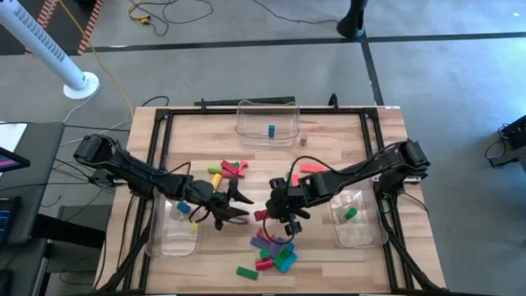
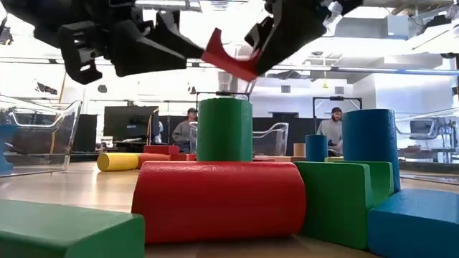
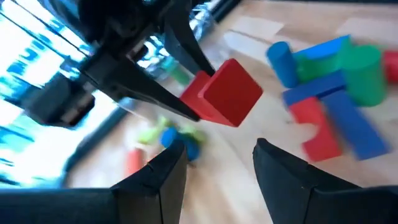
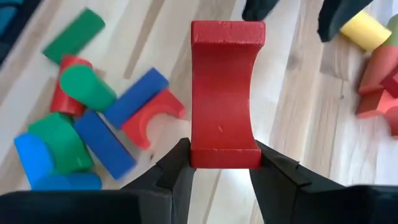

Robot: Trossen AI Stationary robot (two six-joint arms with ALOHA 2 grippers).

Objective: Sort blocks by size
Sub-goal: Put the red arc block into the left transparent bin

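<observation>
I see the right gripper (image 4: 219, 163) clamping a red arch block (image 4: 225, 93) above mid-table. My left gripper (image 3: 214, 163) hangs beside it, fingers apart, empty. Loose blocks (image 1: 273, 251) lie clustered just beneath them.

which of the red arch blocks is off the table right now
The red arch block gripped in the right gripper, lifted clear; the other red arch lies on the wood among blue blocks.
</observation>
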